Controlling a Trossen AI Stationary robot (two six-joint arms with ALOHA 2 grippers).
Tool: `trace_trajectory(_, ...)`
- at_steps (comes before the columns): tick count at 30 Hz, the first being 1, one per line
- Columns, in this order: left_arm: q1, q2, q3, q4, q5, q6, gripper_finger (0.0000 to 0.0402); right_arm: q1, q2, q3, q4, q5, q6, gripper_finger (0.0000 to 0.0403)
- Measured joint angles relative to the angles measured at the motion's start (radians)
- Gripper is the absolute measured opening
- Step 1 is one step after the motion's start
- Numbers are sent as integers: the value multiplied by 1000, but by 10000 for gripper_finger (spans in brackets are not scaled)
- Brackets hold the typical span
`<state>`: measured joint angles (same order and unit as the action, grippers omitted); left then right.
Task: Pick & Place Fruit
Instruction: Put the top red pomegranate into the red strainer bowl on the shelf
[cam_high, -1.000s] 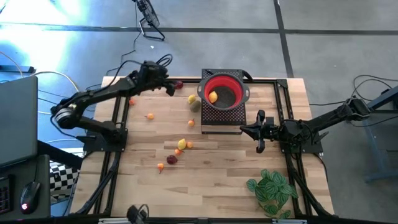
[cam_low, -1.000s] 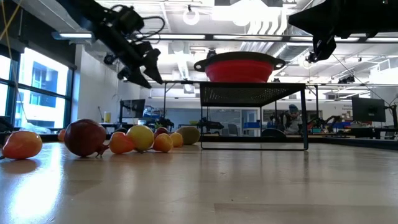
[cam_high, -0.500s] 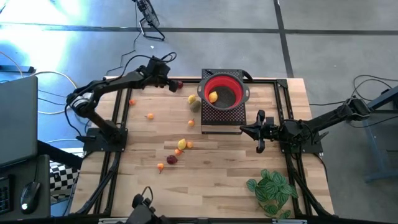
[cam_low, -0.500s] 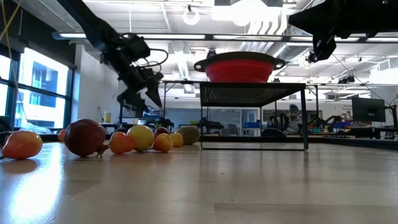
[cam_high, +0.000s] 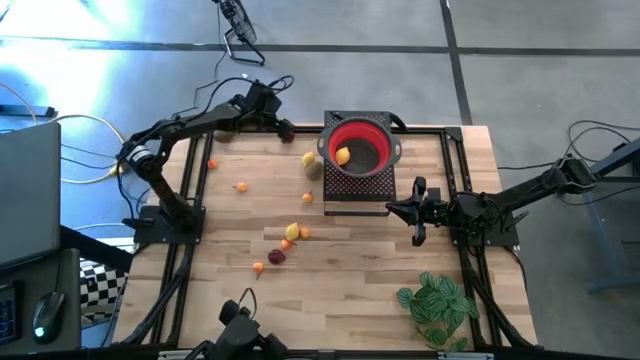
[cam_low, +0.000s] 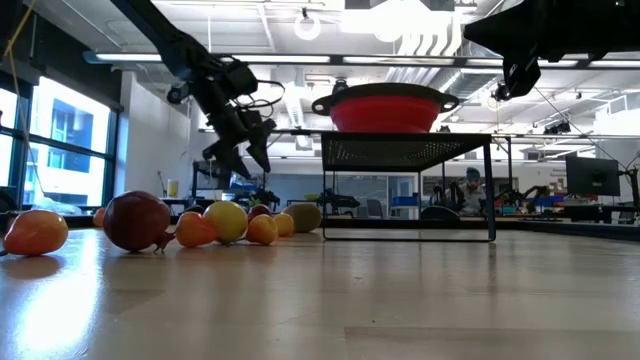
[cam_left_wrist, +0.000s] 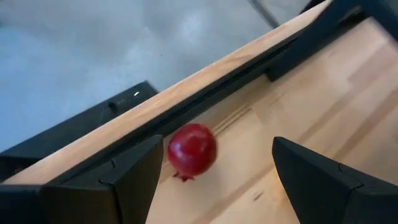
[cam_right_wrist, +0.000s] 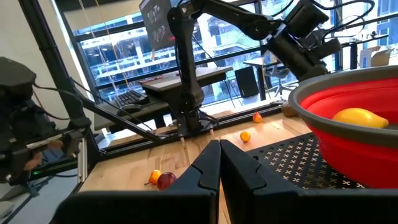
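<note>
One yellow fruit (cam_high: 342, 155) lies in the red bowl (cam_high: 378, 134); the rest dot the surface (cam_high: 350, 270). Left tool (cam_left_wrist: 211, 177), released, frames a dark red fruit (cam_left_wrist: 192, 150) at eleven o'clock (ungripped); right tool (cam_high: 417, 211) waits clenched

The collapsible red silicone bowl (cam_high: 359, 148) sits on a black perforated metal stand (cam_high: 357, 190) at the pale wooden worktop's (cam_high: 330, 280) twelve o'clock; a green leafy plant (cam_high: 438, 305) lies at five o'clock.

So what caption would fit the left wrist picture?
Left gripper, fingers open, poised over a dark red fruit lying by the wooden table's black edge rail.
</note>
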<state>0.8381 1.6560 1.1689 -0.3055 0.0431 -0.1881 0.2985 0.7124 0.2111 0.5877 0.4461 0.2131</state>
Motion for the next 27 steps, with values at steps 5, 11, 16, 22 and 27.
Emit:
trace_trajectory(5,-1,63,22,-10,-14,0,296,0,0,0,-1,0,0,2)
trace_trajectory(11,-1,128,22,-7,-20,0,296,0,0,0,-5,0,0,2)
trace_trajectory(16,-1,155,22,19,-21,-7,296,0,0,0,-7,0,0,2)
trace_trajectory(22,-1,163,22,29,-33,-8,296,0,0,0,-8,0,0,2)
trace_trajectory(27,-1,163,22,39,-35,-8,296,0,0,0,-8,0,0,2)
